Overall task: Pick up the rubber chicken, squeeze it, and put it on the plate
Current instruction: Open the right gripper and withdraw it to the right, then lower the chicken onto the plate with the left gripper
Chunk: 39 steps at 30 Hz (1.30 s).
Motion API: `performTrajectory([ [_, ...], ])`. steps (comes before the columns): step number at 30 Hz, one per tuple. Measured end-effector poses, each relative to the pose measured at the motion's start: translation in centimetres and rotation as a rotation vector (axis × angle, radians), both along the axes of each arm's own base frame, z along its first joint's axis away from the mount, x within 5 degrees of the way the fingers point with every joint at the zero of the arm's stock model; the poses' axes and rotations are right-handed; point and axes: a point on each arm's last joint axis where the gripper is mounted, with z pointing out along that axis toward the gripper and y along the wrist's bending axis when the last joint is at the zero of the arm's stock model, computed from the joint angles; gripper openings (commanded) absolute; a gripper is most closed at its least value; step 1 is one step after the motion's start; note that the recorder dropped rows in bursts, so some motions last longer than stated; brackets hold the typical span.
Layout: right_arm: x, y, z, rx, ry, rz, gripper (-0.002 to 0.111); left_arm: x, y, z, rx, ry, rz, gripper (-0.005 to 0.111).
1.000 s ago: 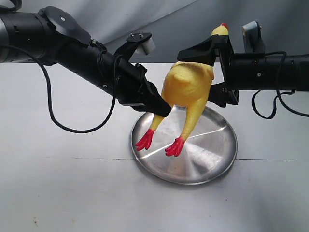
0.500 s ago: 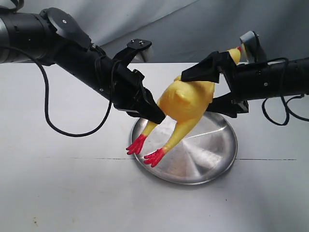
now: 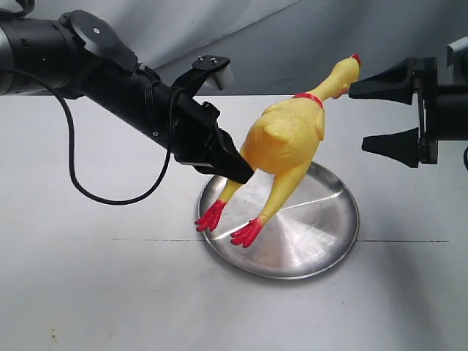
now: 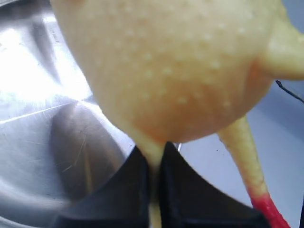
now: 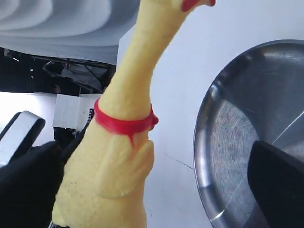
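Hanging over the plate (image 3: 325,245) in the exterior view, the chicken (image 3: 281,139) tilts head-up, its feet just above the rim. The left pincer (image 3: 238,167) is clenched on 1 leg near the body. The right pincer (image 3: 358,117) is released, spread beside the beak without touching it.

The left wrist view shows the fingers (image 4: 118,194) nipping that leg, with the plate below.

The right wrist view shows the neck and plate clearly; the dark shapes at the edges are probably fingers.

Placing looks to be the step in hand. Next, the left arm must lower the chicken onto the plate, then let go.
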Motion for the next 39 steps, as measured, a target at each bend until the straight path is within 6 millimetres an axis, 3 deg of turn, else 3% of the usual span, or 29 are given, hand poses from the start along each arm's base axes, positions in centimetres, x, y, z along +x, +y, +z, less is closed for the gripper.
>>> performTrajectory([
  [1,0.0,0.0,0.0,-0.002,-0.004,0.002,0.035,0.1,0.0,-0.2,0.002,0.003,0.001,0.0],
  [3,0.0,0.0,0.0,-0.01,-0.022,0.008,0.001,0.3,-0.1,-1.2,0.009,0.024,0.005,0.0],
  [6,-0.3,0.1,1.0,-0.036,-0.093,0.024,0.0,0.7,-0.2,-3.1,0.024,0.065,0.008,0.0],
  [8,-1.0,0.2,3.3,-0.056,-0.168,0.026,0.0,1.1,-0.2,-4.0,0.035,0.068,0.026,0.0],
  [12,-3.8,0.8,8.7,-0.127,-0.306,0.043,0.0,1.6,-0.2,-4.6,0.045,0.045,0.061,0.0],
  [17,-7.5,1.0,13.0,-0.318,-0.391,-0.003,0.0,1.6,-0.2,-5.0,0.017,0.062,0.11,0.0],
  [21,-9.9,0.9,15.1,-0.43,-0.433,-0.06,0.0,0.5,-0.1,-6.5,-0.021,0.124,0.153,0.0],
  [26,-11.2,1.1,16.2,-0.45,-0.448,-0.083,0.0,-0.7,0.4,-7.9,-0.031,0.141,0.22,0.0],
  [32,-11.6,1.3,16.1,-0.436,-0.418,-0.054,0.0,-1.7,1.1,-7.3,-0.001,0.065,0.282,0.0],
  [39,-11.8,1.4,16.1,-0.423,-0.4,-0.047,0.0,-3.3,-1.6,-7.6,0.0,0.017,0.227,0.0],
])
